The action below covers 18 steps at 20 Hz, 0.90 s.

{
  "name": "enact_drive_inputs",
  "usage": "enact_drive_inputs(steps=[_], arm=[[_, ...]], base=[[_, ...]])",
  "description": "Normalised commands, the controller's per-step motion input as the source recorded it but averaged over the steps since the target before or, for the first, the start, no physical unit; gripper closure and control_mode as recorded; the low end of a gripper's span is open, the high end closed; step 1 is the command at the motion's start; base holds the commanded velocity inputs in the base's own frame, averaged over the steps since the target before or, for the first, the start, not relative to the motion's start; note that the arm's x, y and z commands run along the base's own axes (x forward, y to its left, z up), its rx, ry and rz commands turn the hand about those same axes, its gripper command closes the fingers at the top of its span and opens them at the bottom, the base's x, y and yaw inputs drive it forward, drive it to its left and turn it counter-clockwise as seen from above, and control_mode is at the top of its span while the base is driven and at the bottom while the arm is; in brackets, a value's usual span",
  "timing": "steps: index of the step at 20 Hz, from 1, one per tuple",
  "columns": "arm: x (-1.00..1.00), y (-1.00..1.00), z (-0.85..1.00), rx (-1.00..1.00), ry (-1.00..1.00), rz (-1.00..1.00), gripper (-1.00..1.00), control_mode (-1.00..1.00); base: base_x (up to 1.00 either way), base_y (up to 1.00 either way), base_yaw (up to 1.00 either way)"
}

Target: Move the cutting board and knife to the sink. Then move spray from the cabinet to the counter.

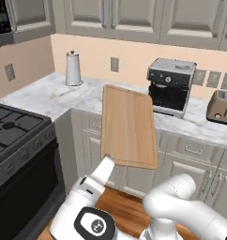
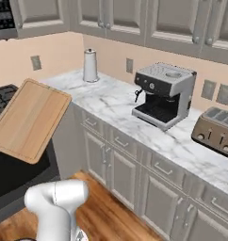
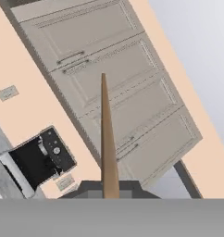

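**Cutting board held aloft in front of the marble counter**

Cutting board (image 1: 128, 125), a light-brown wooden rectangle with rounded corners, is raised off every surface and stands nearly upright, its broad face turned toward the left base camera. Its lower edge meets the white gripper (image 1: 107, 163), whose jaws are clamped on the board's bottom rim; one fingertip is visible in front of the wood. From the right base view the same board (image 2: 28, 118) appears tilted, floating left of the counter's corner and in front of the black stovetop (image 2: 2, 101).

From the hand camera the board (image 3: 107, 143) is seen edge-on as a thin tan strip rising from between the fingers, with beige wall cabinets (image 3: 109, 88) behind it.

Counter (image 1: 64, 96), white marble with grey veins, runs behind the board. On it, relative to the board in the left base view: a white lidded jug (image 1: 73, 68) stands up and to the left near the wall; a grey-and-black espresso machine (image 1: 170, 86) stands just to the right; a bronze-brown toaster (image 1: 222, 107) sits further right at the frame edge. Beige base cabinets (image 1: 190, 154) lie below the counter, behind the board's lower half.
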Motion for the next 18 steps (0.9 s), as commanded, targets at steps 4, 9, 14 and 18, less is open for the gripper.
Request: enact_drive_inputs(steps=[4, 9, 14, 18], arm=[[0.00, 0.00, 0.00, 0.00, 0.00, 0.00, 1.00, 1.00], [0.00, 0.00, 0.00, 0.00, 0.00, 0.00, 1.00, 1.00], [0.00, 0.00, 0.00, 0.00, 0.00, 0.00, 1.00, 1.00], [0.00, 0.00, 0.00, 0.00, 0.00, 0.00, 1.00, 1.00]], base=[[-0.37, -0.79, -0.52], [-0.23, -0.82, -0.49], [-0.02, -0.86, -0.40], [0.06, -0.98, -0.27]])
